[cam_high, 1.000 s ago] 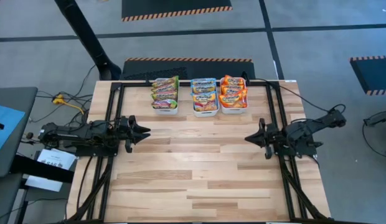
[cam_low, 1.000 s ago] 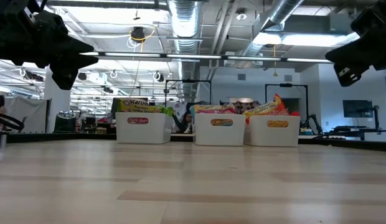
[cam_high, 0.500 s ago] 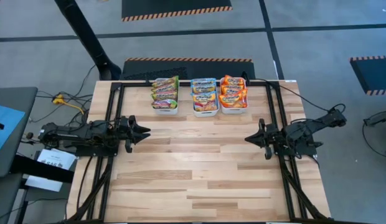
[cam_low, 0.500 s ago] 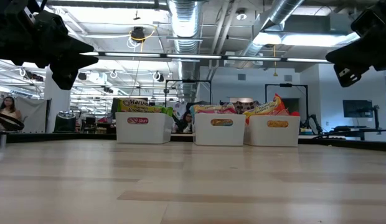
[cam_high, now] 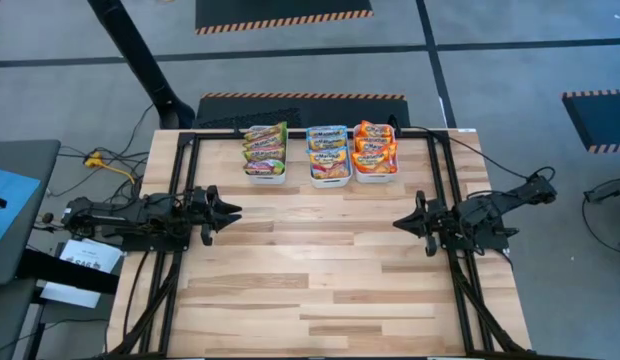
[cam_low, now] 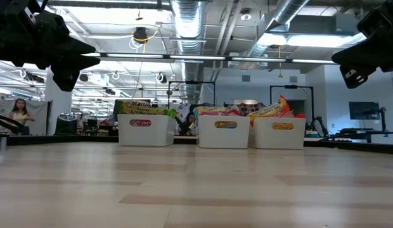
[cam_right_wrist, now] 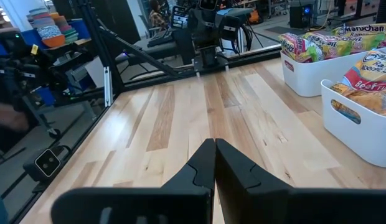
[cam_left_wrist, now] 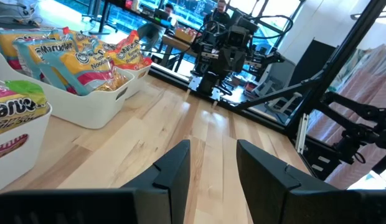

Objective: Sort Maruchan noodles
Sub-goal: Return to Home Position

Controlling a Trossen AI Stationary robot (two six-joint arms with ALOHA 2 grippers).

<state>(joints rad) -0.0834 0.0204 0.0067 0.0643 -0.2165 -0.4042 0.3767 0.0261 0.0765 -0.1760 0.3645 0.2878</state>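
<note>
Mostly bare wood shows on the table (cam_high: 310,280), which carries three white bins in a row at the middle of its far edge. The left bin (cam_low: 143,130) holds green-edged Maruchan noodles (cam_high: 265,143), the middle bin (cam_low: 224,133) blue-edged packets (cam_high: 329,152), the right bin (cam_low: 282,133) orange packets (cam_high: 376,146) — the number in each bin cannot be told. Near the table's left edge hangs the left gripper (cam_high: 233,212), fingers apart; near the right edge the right gripper (cam_high: 399,222), fingers together — both well apart from the bins. A person (cam_low: 19,111) stands in the room beyond.

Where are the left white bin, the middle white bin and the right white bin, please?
left white bin (cam_low: 142,134): low view, front wall.
middle white bin (cam_low: 224,136): low view, front wall.
right white bin (cam_low: 280,137): low view, front wall.
</note>
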